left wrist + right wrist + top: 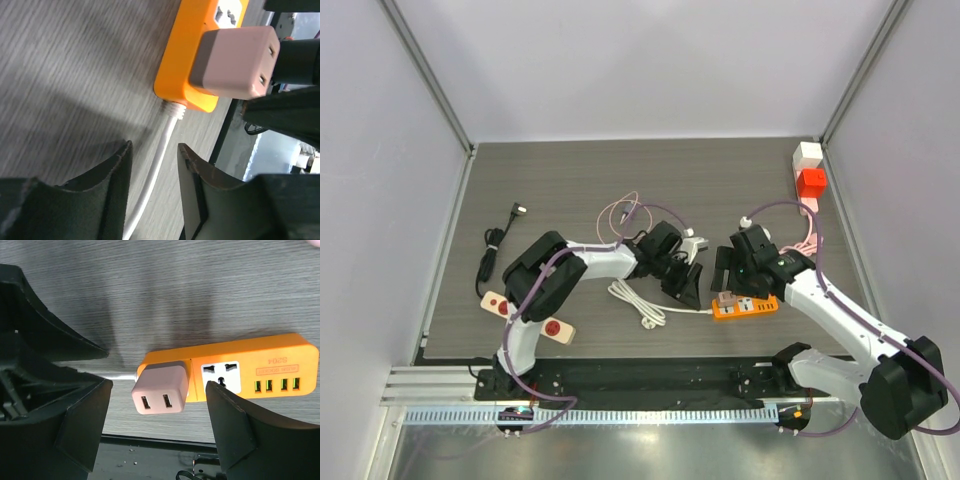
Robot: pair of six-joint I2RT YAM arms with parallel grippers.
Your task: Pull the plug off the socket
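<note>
An orange socket strip point(752, 306) lies on the table near its front edge, with a pale pink plug point(728, 298) standing in its left end. In the right wrist view the plug point(160, 388) sits between my right gripper's point(159, 390) fingers, which are open with a gap on each side. The strip point(260, 360) runs off to the right. My left gripper point(154, 150) is low at the strip's left end point(185, 60), open, its fingers point(117, 172) straddling the white cord point(157, 165) without touching it. The plug point(235, 62) shows above.
The white cord point(635, 300) loops left to its own loose plug point(651, 321). A black cable point(492, 252) lies at far left, a wooden bar with red buttons point(530, 317) at front left. White point(808, 154) and red point(811, 183) blocks stand at back right.
</note>
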